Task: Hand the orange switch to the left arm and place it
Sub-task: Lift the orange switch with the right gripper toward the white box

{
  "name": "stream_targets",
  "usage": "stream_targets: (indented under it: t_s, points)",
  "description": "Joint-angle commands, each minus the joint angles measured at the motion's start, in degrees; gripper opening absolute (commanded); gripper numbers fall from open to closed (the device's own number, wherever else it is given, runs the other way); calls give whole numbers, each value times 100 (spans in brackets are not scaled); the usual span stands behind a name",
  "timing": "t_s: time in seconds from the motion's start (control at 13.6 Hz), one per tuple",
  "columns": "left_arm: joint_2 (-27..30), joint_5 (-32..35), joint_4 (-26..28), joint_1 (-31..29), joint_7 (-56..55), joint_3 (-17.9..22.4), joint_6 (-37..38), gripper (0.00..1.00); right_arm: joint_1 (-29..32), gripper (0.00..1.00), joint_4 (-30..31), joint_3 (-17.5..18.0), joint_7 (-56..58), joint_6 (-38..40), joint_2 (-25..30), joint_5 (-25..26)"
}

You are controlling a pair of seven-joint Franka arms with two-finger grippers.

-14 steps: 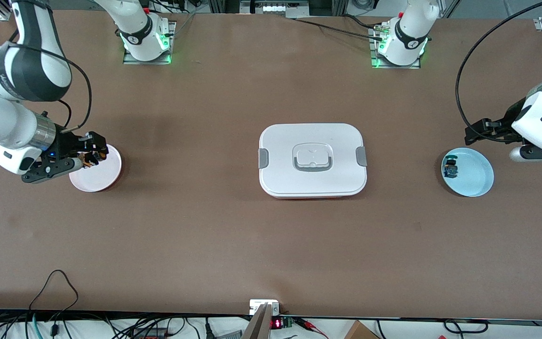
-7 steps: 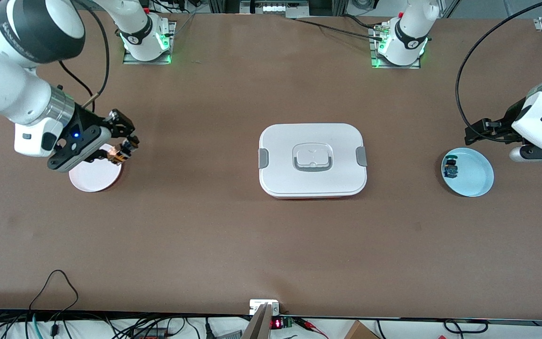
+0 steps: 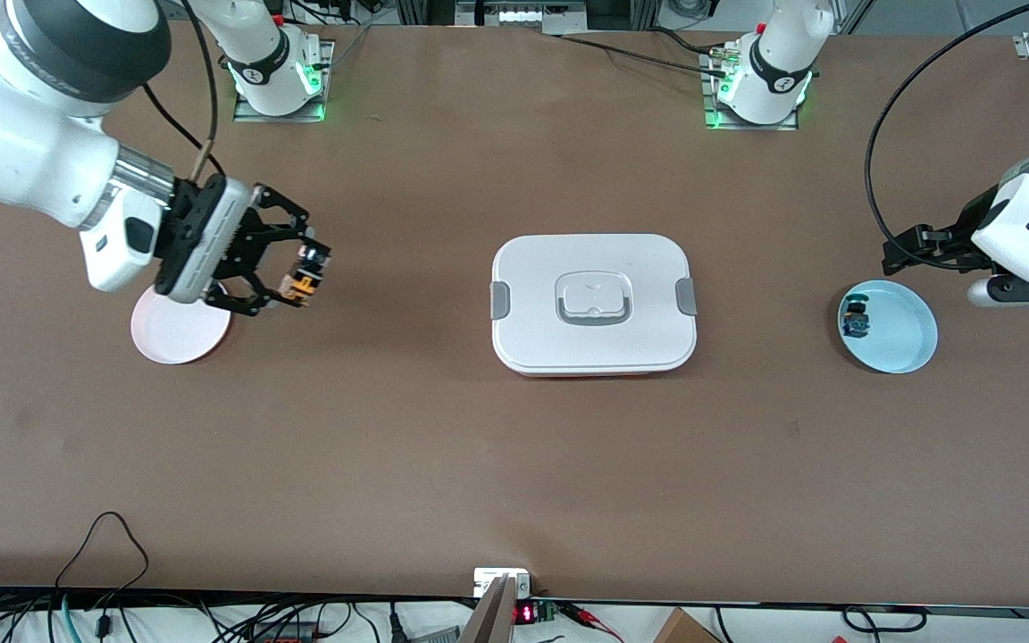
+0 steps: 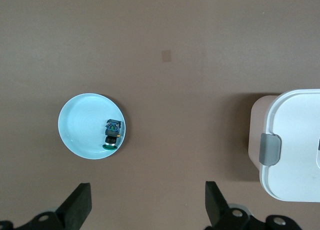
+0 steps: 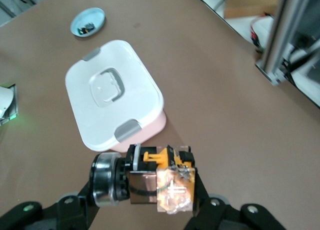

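The brown table (image 3: 514, 464) carries in its middle the box (image 3: 593, 304), a flat white container with grey side clips and a recessed handle in the lid; a reddish base edge shows under it. The right arm (image 3: 41, 134) reaches out over the table, and the right gripper (image 3: 300, 279) hangs in the air above bare table, between the pink plate (image 3: 177, 335) and the box, its fingers pressed on the orange switch (image 3: 303, 284). In the right wrist view the switch (image 5: 160, 177) shows an orange part, a black body and a shiny copper-coloured end. The left arm (image 3: 1028, 228) waits above the light blue plate (image 3: 903, 339) at its end of the table, and the left gripper (image 4: 145, 210) has its fingers spread wide. On this plate lies a small black switch with green parts (image 3: 856, 320). No writing is readable on these things.
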State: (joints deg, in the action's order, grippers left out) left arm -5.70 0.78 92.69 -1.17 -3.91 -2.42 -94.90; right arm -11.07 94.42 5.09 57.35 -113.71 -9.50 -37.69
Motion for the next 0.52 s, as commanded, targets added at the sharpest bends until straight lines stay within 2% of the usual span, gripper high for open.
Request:
stream_targets:
  t_s: [0.0,0.15,0.29,0.44]
  points:
    - [-81,-104,-199,-41,-57,4,130,100,-202,14,-46,1,1168,-256,-218,-999]
    - [-63,-279,-225,-59,-31,22,130,100,-220,14,-29,1,1943,-257,-350,-1905]
    - [-89,-332,-339,20,-14,-4,174,100,-325,14,-29,1,2427,-257,-394,-2521]
    - [-98,-508,-445,37,-5,-5,174,100,-413,14,-38,1,3251,-248,-569,-3390]
